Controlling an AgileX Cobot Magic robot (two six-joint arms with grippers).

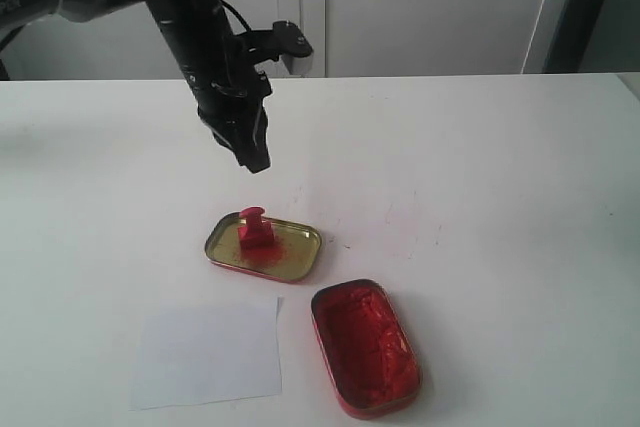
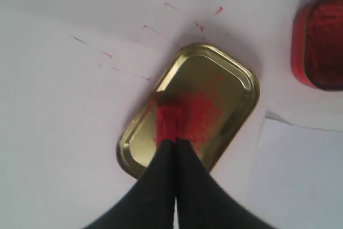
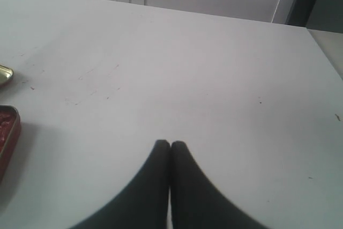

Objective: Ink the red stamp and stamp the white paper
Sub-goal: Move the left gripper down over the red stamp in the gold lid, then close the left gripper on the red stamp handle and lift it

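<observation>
1. We see a gold lid (image 1: 228,252) lying open side up on the white table (image 1: 480,167), with a red smudge (image 2: 203,113) across its inside.
2. Thin red scratches (image 2: 128,72) mark the table just beside the lid.
3. Behind the table we see pale wall panels (image 1: 420,7).

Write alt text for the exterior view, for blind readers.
A black left gripper, shut, hangs above a small red knobbed stamp standing in a smudged gold tin lid on a white table. Nearby lie a white paper sheet and an open oblong tin of red ink.
</observation>
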